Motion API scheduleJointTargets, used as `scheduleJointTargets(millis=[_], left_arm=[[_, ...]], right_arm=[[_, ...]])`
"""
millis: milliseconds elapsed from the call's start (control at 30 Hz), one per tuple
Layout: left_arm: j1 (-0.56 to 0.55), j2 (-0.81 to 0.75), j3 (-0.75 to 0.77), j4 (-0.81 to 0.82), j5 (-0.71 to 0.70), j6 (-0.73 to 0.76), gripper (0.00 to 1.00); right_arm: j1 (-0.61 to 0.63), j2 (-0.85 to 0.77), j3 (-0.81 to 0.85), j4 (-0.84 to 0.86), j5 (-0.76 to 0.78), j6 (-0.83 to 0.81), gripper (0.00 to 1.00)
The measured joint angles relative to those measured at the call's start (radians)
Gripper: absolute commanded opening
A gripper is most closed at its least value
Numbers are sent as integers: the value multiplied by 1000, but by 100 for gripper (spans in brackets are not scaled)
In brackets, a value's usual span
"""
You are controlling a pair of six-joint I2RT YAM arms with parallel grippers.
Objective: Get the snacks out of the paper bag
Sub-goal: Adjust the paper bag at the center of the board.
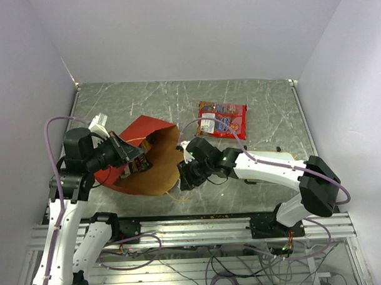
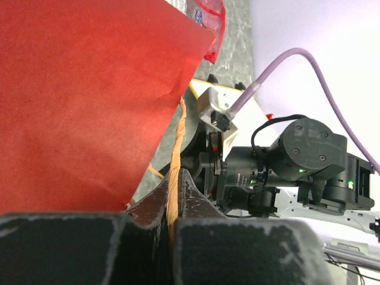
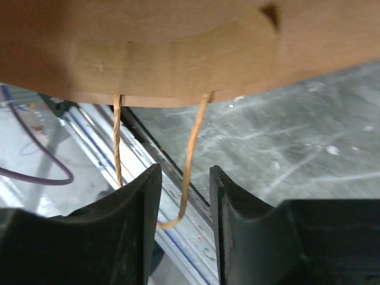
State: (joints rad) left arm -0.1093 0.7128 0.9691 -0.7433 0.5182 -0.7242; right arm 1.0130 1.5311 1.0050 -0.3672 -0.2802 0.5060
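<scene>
top external shows red packet [image 1: 222, 119] with unreadable label

A grey, scratched, marbled tabletop [image 1: 145, 100] fills the middle of the top view, with pale walls [image 1: 174, 30] around it. An aluminium rail frame [image 1: 200, 233] crosses the bottom. In the left wrist view, a wood-edged white board [image 2: 254, 108] shows at upper centre.

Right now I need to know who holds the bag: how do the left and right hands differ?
The left hand is shut, pinching a handle; the right hand is open, a loop hanging loose between its fingers. The left hand faces the red outside of the bag; the right hand faces its brown rim. Both sit at the bag's mouth.
</scene>
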Motion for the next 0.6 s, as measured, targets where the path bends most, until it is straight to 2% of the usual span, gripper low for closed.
scheduleJointTargets(millis=[167, 400, 600], left_arm=[[0, -2, -61, 25, 76, -27, 7], [0, 27, -46, 5, 145, -28, 7], [0, 42, 22, -57, 123, 42, 7]], right_arm=[[-8, -62, 3, -85, 135, -48, 55], [3, -139, 9, -128, 309, 39, 72], [83, -214, 52, -77, 439, 27, 76]])
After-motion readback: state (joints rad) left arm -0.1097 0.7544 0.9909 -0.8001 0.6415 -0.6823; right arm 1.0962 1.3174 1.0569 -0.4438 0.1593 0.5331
